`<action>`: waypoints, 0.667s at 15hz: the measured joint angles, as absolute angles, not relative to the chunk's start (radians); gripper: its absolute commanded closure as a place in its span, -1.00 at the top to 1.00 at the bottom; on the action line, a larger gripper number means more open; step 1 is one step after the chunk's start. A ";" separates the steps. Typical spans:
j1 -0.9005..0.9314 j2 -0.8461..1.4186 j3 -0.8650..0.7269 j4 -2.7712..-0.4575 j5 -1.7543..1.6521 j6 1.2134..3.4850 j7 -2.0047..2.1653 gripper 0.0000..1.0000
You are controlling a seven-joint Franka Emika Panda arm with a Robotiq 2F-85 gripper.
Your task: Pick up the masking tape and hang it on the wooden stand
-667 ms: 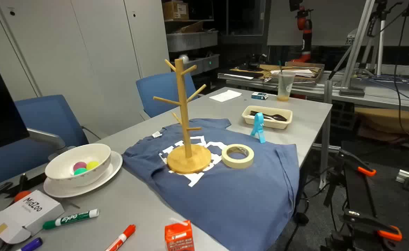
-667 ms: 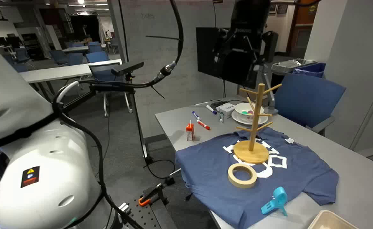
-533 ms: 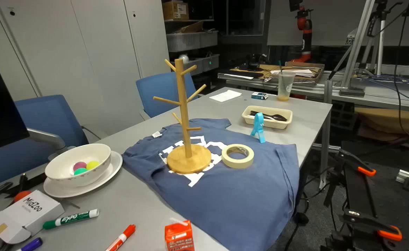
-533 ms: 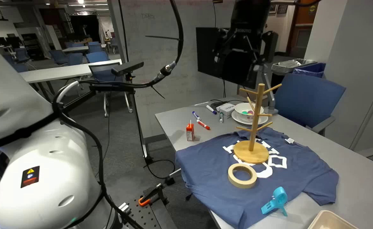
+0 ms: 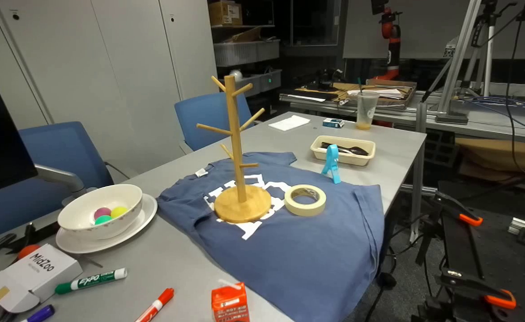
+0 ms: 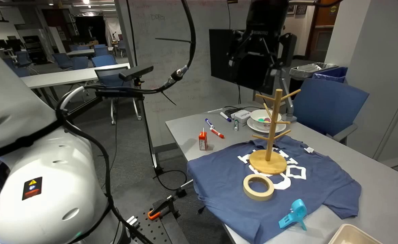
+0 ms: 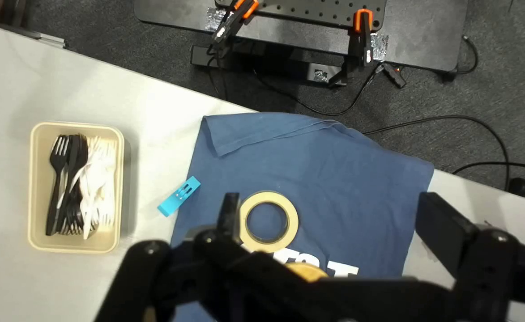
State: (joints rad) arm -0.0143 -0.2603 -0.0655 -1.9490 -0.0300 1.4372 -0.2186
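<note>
Masking tape: cream ring, flat on the blue shirt, just beside the wooden stand but apart from it; at 3 o'clock from the stand's base in an exterior view.
Wooden stand: upright on the shirt's white lettering, thin pole on a round disc; in the wrist view mostly hidden by the gripper, part of the disc showing at the tape's 5 o'clock.
Jaws: wide apart in the wrist view, one at 9 o'clock and one at 3, blue cloth showing between.
Gripper housing: black, between 11 and 12 o'clock from the stand's top in an exterior view.
Blue clip: at the shirt's edge, toward the tape's 1 o'clock in an exterior view.
Cutlery tray: on the grey desk, at the clip's 9 o'clock in the wrist view.
White bowl: on a plate, three coloured balls inside, at the stand base's 9 o'clock in an exterior view.
</note>
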 measured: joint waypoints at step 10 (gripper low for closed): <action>-0.014 -0.260 -0.065 -1.956 -0.030 1.462 -0.214 1.00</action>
State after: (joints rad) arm -0.0143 -0.2604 -0.0650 -1.9559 -0.0300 1.4618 -0.2141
